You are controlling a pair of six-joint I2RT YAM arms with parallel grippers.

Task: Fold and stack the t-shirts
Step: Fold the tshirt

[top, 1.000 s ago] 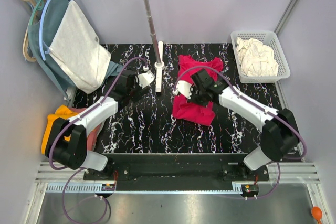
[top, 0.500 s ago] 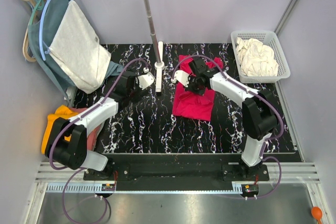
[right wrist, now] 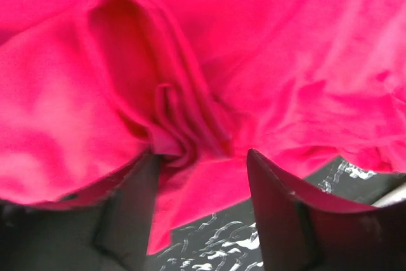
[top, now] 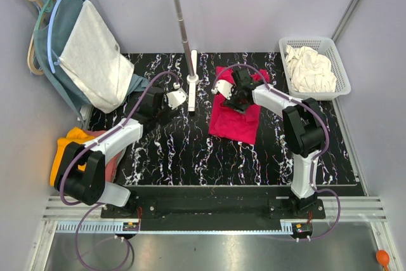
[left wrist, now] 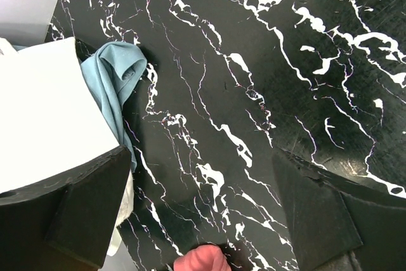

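Crimson shirt (top: 236, 125) in the spotlight: it lies part-folded on the black marbled table (top: 171, 150), right of centre, with its far end rumpled. It looks like soft, light, floppy cotton that would sag and drag rather than keep a crease. The right gripper (right wrist: 200, 176) sits low over that far end with its fingers parted. A raised ridge of cloth stands between them, but nothing looks pinched. A hold on that ridge would probably lift one layer and spoil the fold, so a hem edge or corner, with every layer caught, seems the better place. Over on the left, the left gripper (left wrist: 203, 188) hangs spread wide above bare table, empty. The orange-yellow shirt (top: 63, 150) and dusty pink shirt (top: 111, 164) wait heaped at the table's left edge. The cream shirt (top: 309, 68) sits crumpled in the white basket (top: 283, 47) at the far right.
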